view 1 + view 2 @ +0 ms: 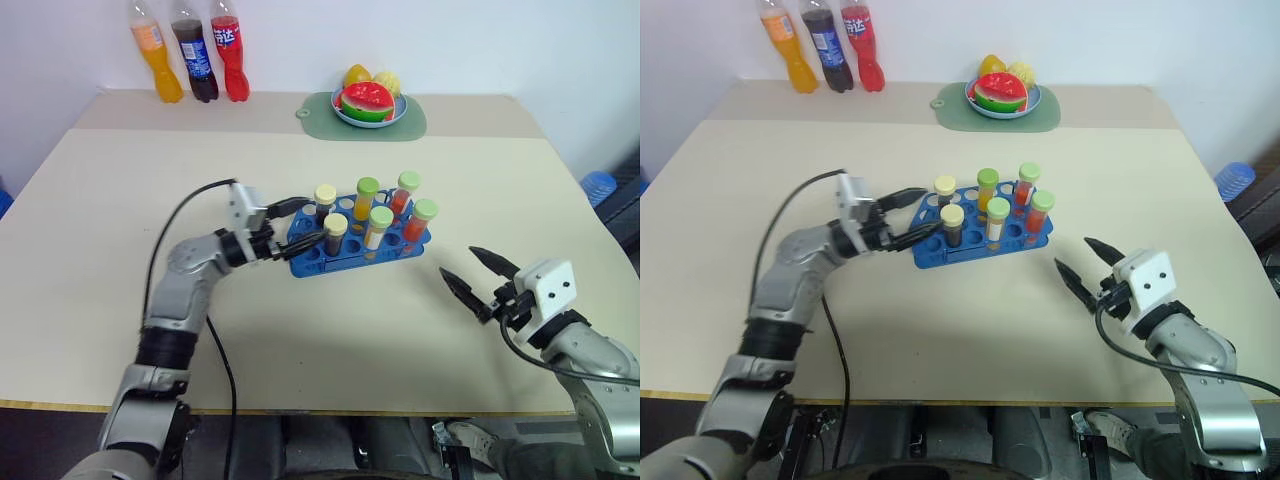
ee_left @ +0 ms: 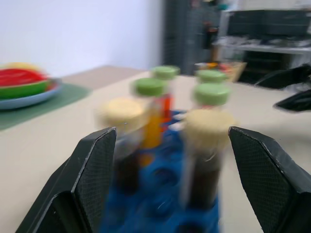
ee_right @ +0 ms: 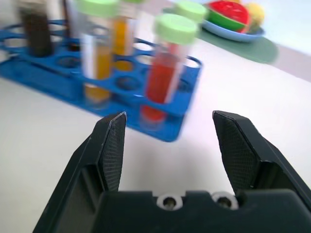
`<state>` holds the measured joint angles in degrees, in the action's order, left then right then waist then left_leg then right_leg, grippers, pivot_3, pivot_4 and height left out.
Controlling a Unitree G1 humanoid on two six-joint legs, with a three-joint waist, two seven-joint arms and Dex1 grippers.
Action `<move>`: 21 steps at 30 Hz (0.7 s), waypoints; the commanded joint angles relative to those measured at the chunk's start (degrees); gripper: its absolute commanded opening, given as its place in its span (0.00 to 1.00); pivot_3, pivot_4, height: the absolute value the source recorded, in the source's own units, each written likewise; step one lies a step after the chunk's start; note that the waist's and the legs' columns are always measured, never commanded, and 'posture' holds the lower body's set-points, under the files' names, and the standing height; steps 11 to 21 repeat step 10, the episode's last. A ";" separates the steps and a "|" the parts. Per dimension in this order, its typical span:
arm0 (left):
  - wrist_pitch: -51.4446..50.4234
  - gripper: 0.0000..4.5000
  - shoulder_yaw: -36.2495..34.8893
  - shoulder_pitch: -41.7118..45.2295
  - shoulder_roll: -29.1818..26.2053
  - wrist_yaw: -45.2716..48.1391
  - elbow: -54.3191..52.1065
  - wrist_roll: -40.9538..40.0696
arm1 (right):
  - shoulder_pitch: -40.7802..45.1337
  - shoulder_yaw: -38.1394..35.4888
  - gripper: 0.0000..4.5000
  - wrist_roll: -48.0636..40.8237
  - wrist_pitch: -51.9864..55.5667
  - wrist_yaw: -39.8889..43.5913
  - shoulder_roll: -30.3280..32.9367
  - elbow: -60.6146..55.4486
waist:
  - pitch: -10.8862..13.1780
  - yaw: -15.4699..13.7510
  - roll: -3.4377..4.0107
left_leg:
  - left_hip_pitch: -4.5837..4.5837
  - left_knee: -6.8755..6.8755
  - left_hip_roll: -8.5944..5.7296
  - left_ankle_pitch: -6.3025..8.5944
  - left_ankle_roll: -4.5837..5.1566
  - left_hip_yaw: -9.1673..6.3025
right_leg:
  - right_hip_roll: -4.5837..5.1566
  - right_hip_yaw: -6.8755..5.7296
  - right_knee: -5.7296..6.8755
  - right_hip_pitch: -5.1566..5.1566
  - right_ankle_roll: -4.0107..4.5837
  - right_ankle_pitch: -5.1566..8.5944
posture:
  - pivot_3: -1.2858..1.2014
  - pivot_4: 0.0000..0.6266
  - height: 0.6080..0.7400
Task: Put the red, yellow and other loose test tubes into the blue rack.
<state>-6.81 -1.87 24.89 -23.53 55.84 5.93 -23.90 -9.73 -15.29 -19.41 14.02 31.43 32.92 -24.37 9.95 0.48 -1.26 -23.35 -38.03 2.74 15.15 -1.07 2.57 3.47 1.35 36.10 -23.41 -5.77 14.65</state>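
Note:
The blue rack stands mid-table with several capped test tubes upright in it. Two dark tubes with yellow caps are at its left end. Yellow tubes with green caps stand in the middle and red tubes with green caps at the right. My left gripper is open at the rack's left end, its fingers either side of the dark tubes and holding nothing. My right gripper is open and empty above the table right of the rack, facing the red tube.
Three soda bottles stand at the back left against the wall. A blue plate of fruit sits on a green mat at the back. A blue object lies beyond the table's right edge.

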 commanded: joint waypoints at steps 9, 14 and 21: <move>-9.39 0.84 -10.23 -16.58 -14.13 -1.63 -17.03 -4.39 | -8.07 -8.35 0.69 -2.99 -3.40 3.55 -0.58 1.65 | 0.01 0.05 0.02 | 0.01 0.01 0.00 0.01 0.00 0.07 | 0.14 0.01 -0.02 0.01 0.02 0.01 | 0.52 0.24 1.00; -10.43 0.84 -10.66 -17.67 -15.28 -1.46 -17.92 -4.59 | -8.76 -8.95 0.69 -3.53 -3.30 3.69 -0.65 1.23 | 0.01 0.05 0.02 | 0.01 0.01 0.01 0.01 0.00 0.08 | 0.15 0.01 -0.02 0.00 0.02 0.01 | 0.52 0.24 1.00; -10.43 0.84 -10.66 -17.67 -15.28 -1.46 -17.92 -4.59 | -8.76 -8.95 0.69 -3.53 -3.30 3.69 -0.65 1.23 | 0.01 0.05 0.02 | 0.01 0.01 0.01 0.01 0.00 0.08 | 0.15 0.01 -0.02 0.00 0.02 0.01 | 0.52 0.24 1.00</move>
